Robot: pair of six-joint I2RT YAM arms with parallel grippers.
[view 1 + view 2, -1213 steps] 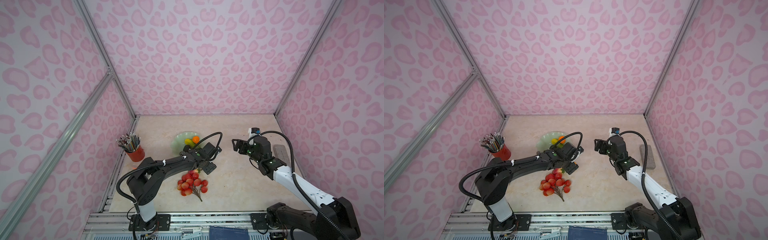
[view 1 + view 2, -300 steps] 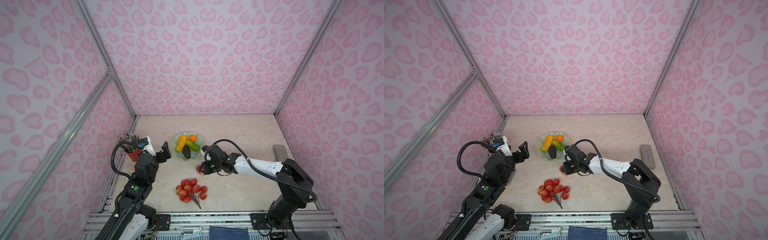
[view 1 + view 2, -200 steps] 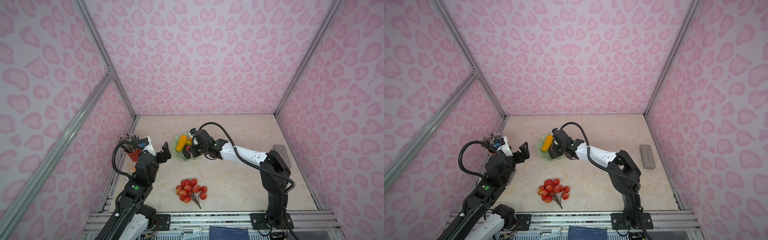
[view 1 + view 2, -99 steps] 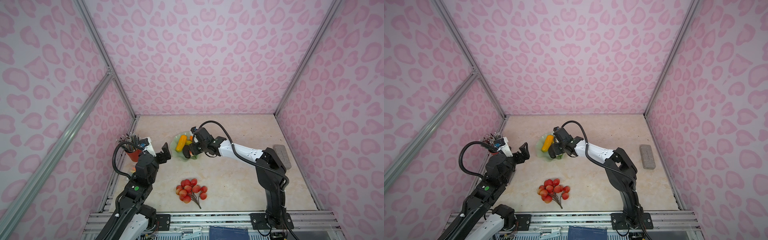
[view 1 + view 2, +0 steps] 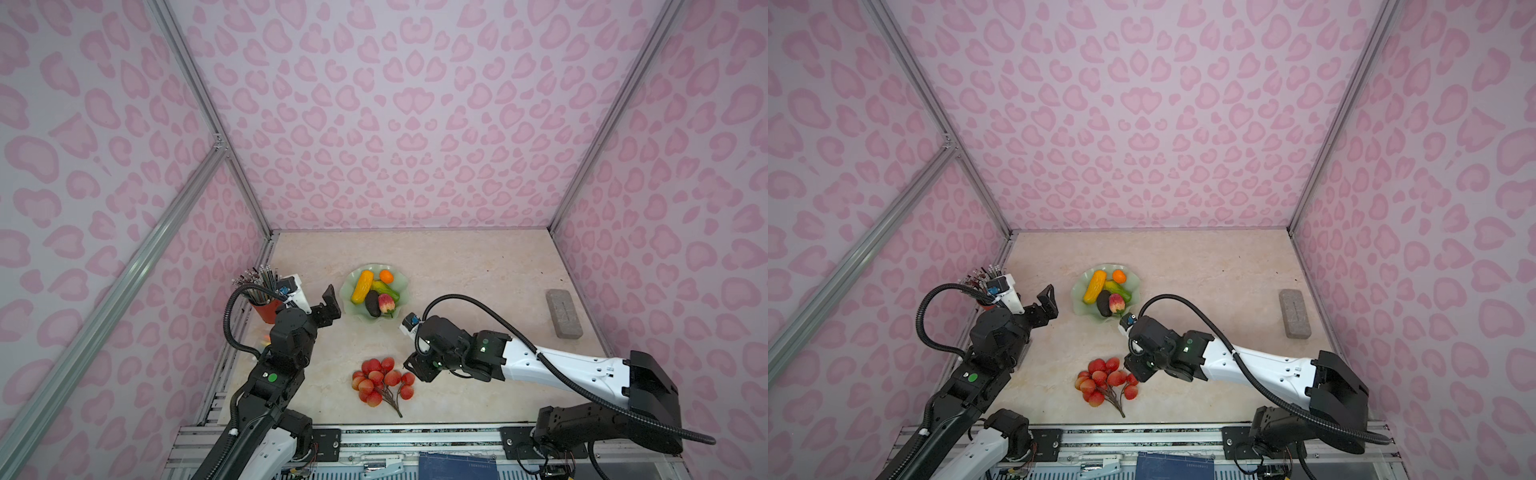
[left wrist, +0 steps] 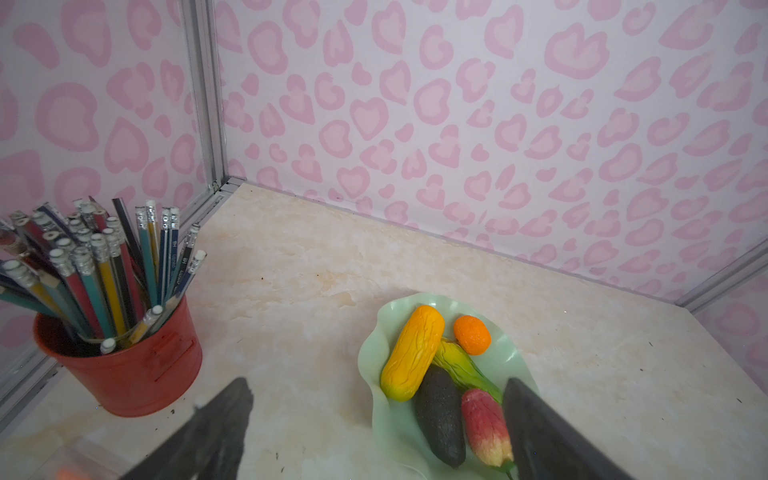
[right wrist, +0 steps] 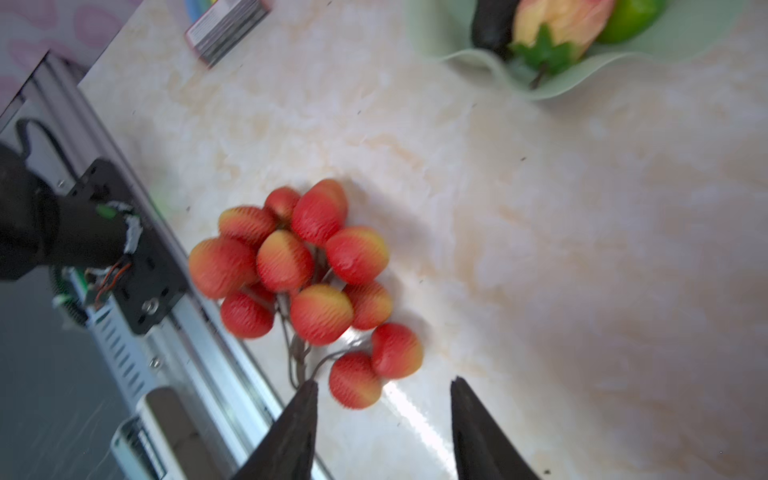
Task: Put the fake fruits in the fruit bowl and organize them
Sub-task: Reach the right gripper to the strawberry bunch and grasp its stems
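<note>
The pale green fruit bowl holds a yellow-orange oblong, a small orange, a yellow-green oblong, a dark avocado and a red-pink strawberry. A bunch of red balls lies on the table near the front. My right gripper hangs open and empty just right of the bunch, its fingers above the table and short of the balls. My left gripper stands open, raised left of the bowl.
A red cup of pencils stands at the left wall. A grey block lies at the right. A small striped pack lies by the left wall. The metal front rail runs in front of the bunch.
My right gripper has left the bowl, with the strawberry now lying in it, and has swung toward the front beside the bunch of red balls. The left arm has risen and moved to the left of the bowl.
</note>
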